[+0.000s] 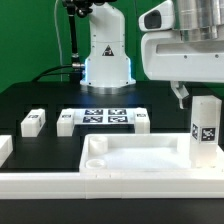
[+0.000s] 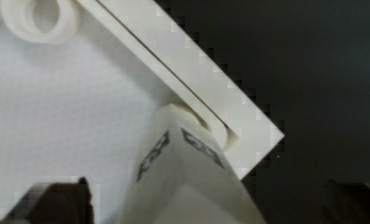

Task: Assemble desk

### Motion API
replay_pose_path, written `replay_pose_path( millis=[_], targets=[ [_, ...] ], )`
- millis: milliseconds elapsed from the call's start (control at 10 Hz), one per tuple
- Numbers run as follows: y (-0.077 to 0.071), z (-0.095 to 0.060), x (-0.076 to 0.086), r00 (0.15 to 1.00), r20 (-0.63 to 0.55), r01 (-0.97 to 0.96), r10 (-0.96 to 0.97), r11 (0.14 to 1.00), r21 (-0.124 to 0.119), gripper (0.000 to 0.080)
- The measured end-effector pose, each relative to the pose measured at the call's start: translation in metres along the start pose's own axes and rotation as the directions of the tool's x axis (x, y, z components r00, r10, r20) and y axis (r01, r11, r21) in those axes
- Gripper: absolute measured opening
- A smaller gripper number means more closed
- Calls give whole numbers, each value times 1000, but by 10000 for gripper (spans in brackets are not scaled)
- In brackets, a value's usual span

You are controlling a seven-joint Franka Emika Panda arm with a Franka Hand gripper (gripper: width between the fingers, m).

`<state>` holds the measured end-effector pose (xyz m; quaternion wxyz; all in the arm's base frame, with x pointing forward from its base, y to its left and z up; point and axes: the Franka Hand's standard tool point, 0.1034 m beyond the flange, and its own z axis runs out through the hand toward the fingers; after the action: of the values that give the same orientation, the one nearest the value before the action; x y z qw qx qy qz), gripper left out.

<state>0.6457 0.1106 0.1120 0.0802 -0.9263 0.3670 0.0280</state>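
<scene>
Behind the black table we are seeing a green backdrop and the arm's white base. The large white plastic rectangular desk panel with a raised rim is lying near the front, just behind a long white border rail. One short white square leg bearing a black-and-white tag is standing upright at the panel's corner on the exterior view's right. The wrist view is showing its end at a round corner socket, though we cannot tell how deep it is sitting.

The claw is hovering just beside the leg's top, its fingers standing wide apart and gripping nothing.

Bare table is lying between the panel and three loose white legs flanking the marker board. The frame edge is cutting off another white piece on the exterior view's left; we cannot identify it.
</scene>
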Motion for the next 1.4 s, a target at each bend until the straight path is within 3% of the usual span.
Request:
replay_pose_path(
  millis=[200,300,400,500,600,700,800,1000,1200,1300,1400],
  targets=[
    [1,1,0,980,-8,198,-198,980,-15,648],
    [0,2,3,896,-42,439,-443,895,-74,648],
    [-3,3,3,849,-57,520,-525,850,-81,648],
    [-2,3,3,865,-56,494,-499,866,-74,622],
    [-3,3,3,874,-57,479,-483,875,-73,491],
    [-3,3,3,873,-57,480,-484,874,-73,491],
    [0,3,5,896,-61,435,-439,897,-74,310],
    [1,3,7,942,-70,324,-328,944,-67,296],
    [6,2,13,994,-68,85,-87,996,-26,293],
    [7,2,13,996,-56,-63,63,998,-10,293],
    [7,3,13,969,-29,-245,245,969,22,293]
  ],
)
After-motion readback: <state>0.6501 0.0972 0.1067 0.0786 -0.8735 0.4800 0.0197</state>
